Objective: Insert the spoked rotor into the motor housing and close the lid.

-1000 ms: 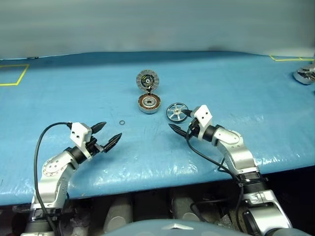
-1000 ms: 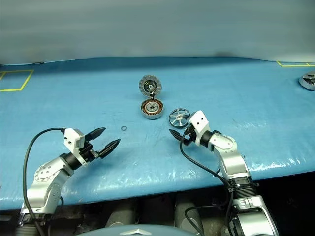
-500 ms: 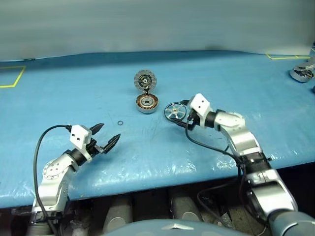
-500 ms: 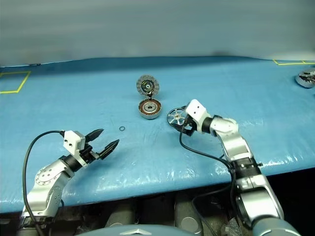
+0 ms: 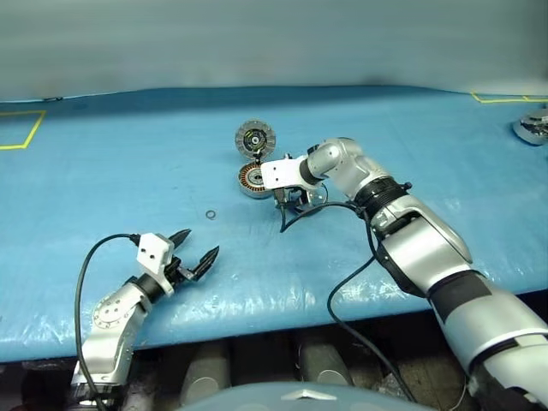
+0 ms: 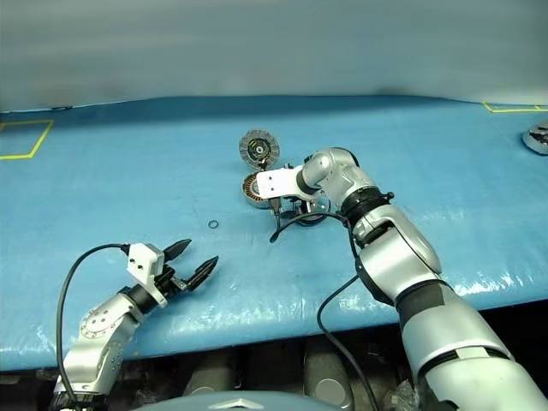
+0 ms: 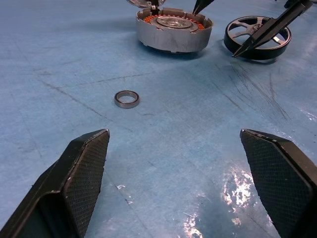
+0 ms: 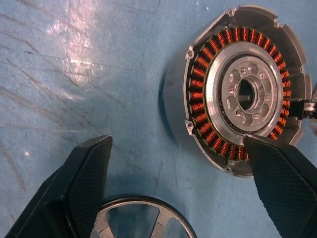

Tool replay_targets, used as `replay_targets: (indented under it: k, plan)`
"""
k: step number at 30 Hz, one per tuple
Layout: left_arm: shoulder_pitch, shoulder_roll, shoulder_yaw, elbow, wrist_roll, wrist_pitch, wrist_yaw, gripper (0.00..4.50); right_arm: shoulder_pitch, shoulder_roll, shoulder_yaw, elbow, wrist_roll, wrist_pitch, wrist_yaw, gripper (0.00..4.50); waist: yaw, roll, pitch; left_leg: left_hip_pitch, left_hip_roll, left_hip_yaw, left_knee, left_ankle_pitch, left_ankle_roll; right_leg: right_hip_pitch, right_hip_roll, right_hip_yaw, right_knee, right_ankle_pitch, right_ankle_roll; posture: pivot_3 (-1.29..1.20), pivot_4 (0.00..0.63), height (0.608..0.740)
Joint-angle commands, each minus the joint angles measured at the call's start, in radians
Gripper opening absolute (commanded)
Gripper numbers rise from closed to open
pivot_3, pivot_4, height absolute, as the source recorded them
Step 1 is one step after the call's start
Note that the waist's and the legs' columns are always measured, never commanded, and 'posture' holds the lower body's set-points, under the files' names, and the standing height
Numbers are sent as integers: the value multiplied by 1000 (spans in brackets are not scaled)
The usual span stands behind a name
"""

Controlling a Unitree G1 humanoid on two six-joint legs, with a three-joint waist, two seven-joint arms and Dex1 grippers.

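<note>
Blue table (image 5: 103,163): right claw (image 5: 289,204), spread, has swung past wheel (image 7: 257,37) at cup's (image 5: 255,180) four o'clock, up to cup's edge

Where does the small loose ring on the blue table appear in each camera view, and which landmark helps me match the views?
Left eye view: small ring, left of the motor housing.
Right eye view: ring, again left of the housing.
Left wrist view: ring, nearer the camera than the housing.
Right wrist view: not in it.
Shared landmark: the housing with copper windings.
</note>
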Motion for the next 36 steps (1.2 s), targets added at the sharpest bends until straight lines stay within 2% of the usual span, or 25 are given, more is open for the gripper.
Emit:
replay_targets:
  k: [1, 18, 36]
  plan:
    - [12, 4, 10, -53, 2, -27, 7, 4500, -70, 26, -7, 56, -34, -29, -29, 4453, -2, 0, 0, 0, 0, 0, -2, 0, 0, -1, 0, 0, 0, 0, -1, 0, 150, 740]
    - [59, -16, 13, -77, 0, -45, 42, 4500, -132, 147, -54, 134, -66, -58, -86, 4453, -6, 1, 1, 1, 1, -1, -4, 0, -1, -1, 1, -1, 1, -1, -2, 0, 150, 740]
    - [78, -11, 22, -93, 5, -58, 66, 4500, -85, 153, -67, 179, -97, -37, -88, 4453, -10, 1, 1, 1, 1, -1, -4, 0, -1, -1, 1, -1, 2, -1, -3, 0, 150, 740]
